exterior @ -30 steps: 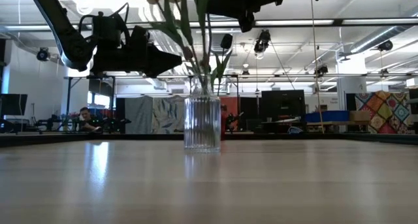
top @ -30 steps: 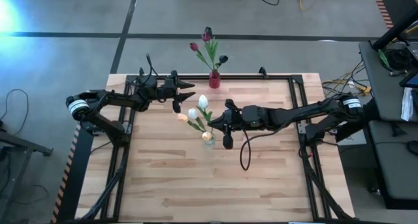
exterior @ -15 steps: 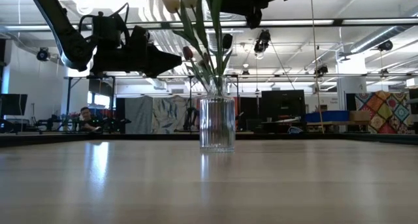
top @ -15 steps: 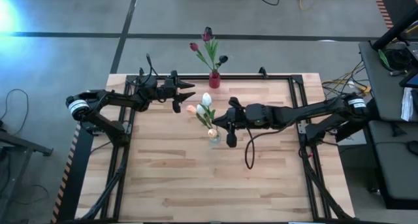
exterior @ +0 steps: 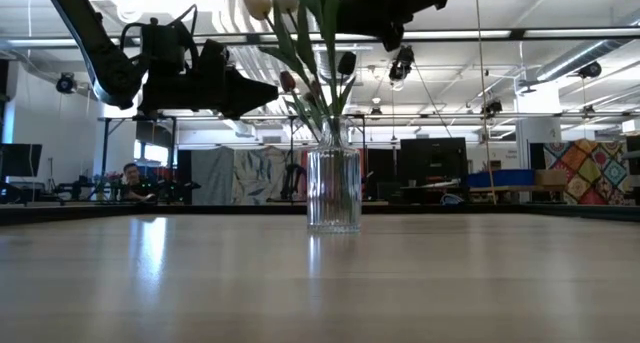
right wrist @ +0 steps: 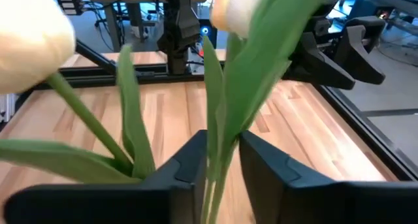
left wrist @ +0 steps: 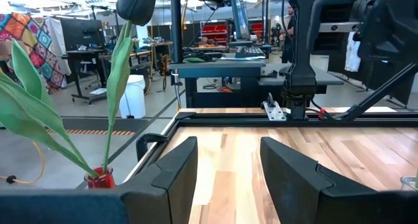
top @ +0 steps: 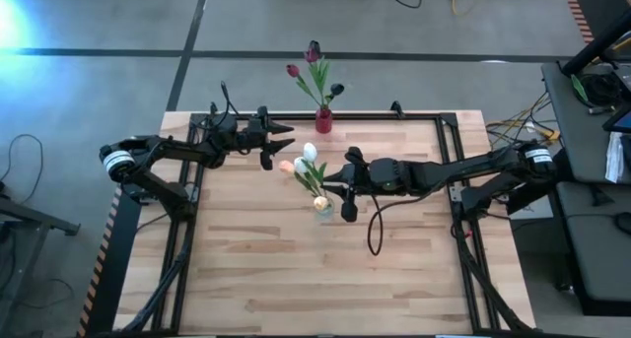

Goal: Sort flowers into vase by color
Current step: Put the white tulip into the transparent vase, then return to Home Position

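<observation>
Right gripper (top: 340,185), fingers slightly parted around tulip stems (right wrist: 219,152), hovers over a wooden table (top: 296,279); a workshop lies beyond.

Tulips (top: 308,167) in mid-table vase (top: 322,209)

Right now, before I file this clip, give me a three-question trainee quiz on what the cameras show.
1. True or false: the clear vase lies tipped over.
2. Which tool is at the pale tulips: A left, B right?
3. What colour is the small vase at the table's far edge?

Key: 1 false, it stands upright. 2 B: the right tool has a stem between its fingers; the left tool hangs open, apart. 3 red.
</observation>
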Robot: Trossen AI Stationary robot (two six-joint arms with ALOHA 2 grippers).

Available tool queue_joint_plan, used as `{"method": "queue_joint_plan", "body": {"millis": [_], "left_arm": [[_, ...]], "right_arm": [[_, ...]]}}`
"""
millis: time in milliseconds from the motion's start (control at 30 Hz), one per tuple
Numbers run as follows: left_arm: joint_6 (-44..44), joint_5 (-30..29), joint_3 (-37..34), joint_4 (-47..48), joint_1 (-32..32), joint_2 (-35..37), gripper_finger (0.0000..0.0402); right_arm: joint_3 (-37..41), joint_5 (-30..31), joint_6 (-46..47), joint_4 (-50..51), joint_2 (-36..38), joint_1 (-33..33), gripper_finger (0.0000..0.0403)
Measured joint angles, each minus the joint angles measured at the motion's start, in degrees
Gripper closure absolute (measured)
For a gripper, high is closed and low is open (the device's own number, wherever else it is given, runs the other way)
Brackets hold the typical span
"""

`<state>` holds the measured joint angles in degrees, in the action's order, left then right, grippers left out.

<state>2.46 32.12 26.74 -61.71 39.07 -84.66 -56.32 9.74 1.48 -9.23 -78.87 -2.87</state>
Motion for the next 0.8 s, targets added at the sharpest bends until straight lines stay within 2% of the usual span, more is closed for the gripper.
{"method": "queue_joint_plan", "body": {"millis": [133,267,600,800], "left_arm": [[0.0,0.0,0.0,0.0,0.03,0.0,0.0249],[0.0,0.0,0.0,0.0,0.04,0.0,0.0249],[0.17,1.84,-0.41,0.39,0.04,0.8,0.025],[2.67,1.86,-4.09,0.55,0.04,4.58,0.0281]], "right_arm": [[0.41,0.93,0.0,0.02,-0.02,0.0,0.0285],[0.47,0.96,-0.07,0.02,0.11,0.0,0.0272],[0.92,0.94,-5.29,3.6,2.79,-0.77,0.0282],[5.1,3.69,-10.64,2.42,7.18,-1.69,0.0312]]}}
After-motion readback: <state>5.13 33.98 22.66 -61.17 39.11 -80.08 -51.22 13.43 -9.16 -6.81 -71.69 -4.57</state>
